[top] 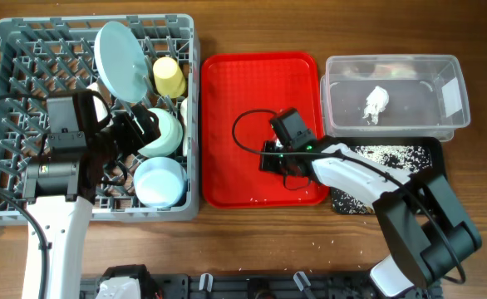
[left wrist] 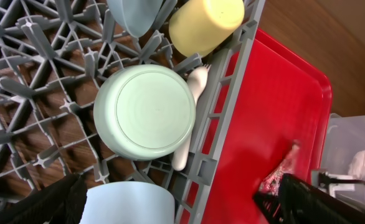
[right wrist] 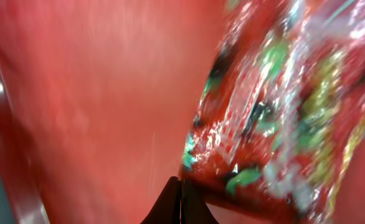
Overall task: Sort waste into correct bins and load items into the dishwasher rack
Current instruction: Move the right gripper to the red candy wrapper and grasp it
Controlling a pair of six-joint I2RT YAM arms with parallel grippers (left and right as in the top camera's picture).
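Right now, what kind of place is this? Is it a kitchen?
Probably a practice dish-clearing station rather than a real kitchen: a grey dishwasher rack loaded with dishes sits on a wooden table, right beside a red tray.

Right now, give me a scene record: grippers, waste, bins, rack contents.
left gripper: open, empty, over rack
right gripper: shut, down at red tray beside wrapper; hold unclear
tissue: in clear tub
rice: in black tray
rack contents: upright plate, yellow cup, green bowl, blue bowl
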